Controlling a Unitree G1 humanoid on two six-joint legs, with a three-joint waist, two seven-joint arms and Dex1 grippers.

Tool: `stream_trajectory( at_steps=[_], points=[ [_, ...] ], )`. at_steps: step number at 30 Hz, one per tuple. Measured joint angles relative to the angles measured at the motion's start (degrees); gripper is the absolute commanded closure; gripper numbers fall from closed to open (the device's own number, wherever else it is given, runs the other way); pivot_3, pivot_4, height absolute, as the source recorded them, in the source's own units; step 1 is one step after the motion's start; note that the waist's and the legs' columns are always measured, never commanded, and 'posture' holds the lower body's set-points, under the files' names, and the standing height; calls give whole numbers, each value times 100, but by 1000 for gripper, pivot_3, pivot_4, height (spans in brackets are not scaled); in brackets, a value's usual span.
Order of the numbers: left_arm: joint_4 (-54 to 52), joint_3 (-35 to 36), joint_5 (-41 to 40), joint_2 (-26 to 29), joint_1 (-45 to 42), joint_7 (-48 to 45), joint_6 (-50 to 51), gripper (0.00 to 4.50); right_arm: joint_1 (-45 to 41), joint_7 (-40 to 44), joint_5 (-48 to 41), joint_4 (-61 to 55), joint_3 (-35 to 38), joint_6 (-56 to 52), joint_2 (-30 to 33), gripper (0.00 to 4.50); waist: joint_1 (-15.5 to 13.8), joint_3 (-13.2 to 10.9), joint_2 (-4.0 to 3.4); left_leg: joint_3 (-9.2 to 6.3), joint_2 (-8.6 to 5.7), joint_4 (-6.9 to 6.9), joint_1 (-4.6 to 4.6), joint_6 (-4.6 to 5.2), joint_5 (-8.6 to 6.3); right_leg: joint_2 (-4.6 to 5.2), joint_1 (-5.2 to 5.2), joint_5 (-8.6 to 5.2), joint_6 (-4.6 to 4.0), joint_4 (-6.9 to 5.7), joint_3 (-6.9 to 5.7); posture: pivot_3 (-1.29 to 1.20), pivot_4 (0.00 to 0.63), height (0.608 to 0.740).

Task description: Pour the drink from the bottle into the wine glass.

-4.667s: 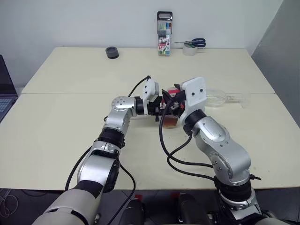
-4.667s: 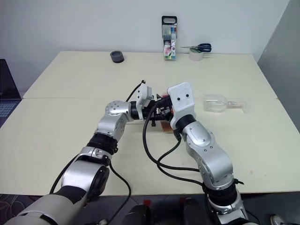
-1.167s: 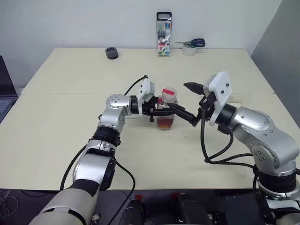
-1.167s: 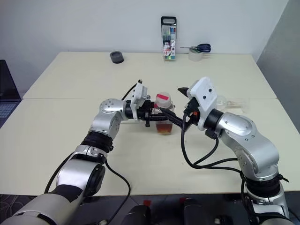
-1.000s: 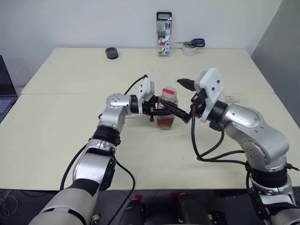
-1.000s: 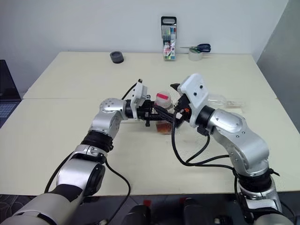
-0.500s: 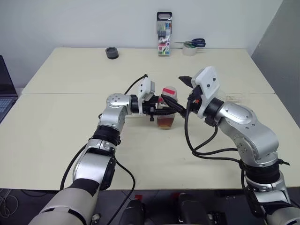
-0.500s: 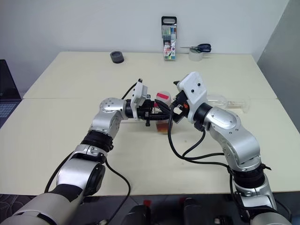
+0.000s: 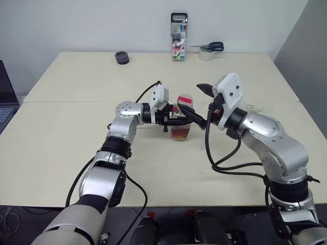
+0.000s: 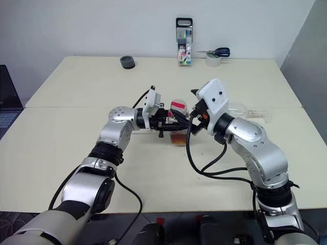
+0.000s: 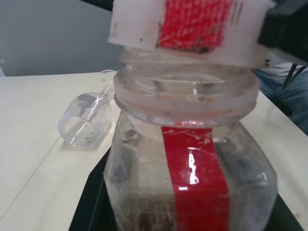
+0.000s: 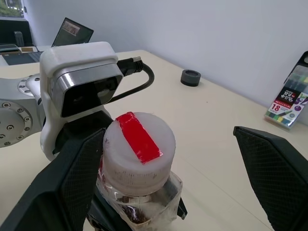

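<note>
The bottle (image 9: pixel 182 121) stands upright near the table's middle, its whitish cap (image 12: pixel 139 149) with a red strip still on. The amber drink (image 10: pixel 178 139) fills its lower part. My left gripper (image 9: pixel 176 118) reaches in from the left and is shut on the bottle's body. My right gripper (image 9: pixel 200 105) hangs open just right of the cap, one black finger (image 12: pixel 272 168) on each side of it, touching nothing. The wine glass (image 10: pixel 240 108) lies on its side on the table behind my right arm; its bowl (image 11: pixel 86 120) is empty.
A marker-pen case (image 9: pixel 179 37) stands at the table's far edge. Right of it sits a tape roll (image 9: pixel 206 54) with scissors on top. A small black round object (image 9: pixel 121 57) lies at the far left. A laptop (image 9: pixel 5 99) shows at the left edge.
My right gripper left the bottle's top, swung out to the right, then came back beside the cap. It has hardly shifted in the last second. The left gripper and bottle stayed put.
</note>
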State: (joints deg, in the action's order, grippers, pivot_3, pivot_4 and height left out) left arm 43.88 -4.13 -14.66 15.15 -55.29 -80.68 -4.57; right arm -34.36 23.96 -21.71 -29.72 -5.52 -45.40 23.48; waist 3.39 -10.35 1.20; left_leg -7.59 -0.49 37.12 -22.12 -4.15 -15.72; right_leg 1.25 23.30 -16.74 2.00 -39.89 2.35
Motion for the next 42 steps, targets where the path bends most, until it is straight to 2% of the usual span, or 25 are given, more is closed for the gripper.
stream_trajectory(
  at_steps=[42],
  points=[
    [-2,0,3,-1,68,9,-86,2860,176,105,-402,-232,211,-275,199,0,-2,0,0,0,0,0,0,0,0,0,0,0,0,0,0,0,150,740]
  ],
)
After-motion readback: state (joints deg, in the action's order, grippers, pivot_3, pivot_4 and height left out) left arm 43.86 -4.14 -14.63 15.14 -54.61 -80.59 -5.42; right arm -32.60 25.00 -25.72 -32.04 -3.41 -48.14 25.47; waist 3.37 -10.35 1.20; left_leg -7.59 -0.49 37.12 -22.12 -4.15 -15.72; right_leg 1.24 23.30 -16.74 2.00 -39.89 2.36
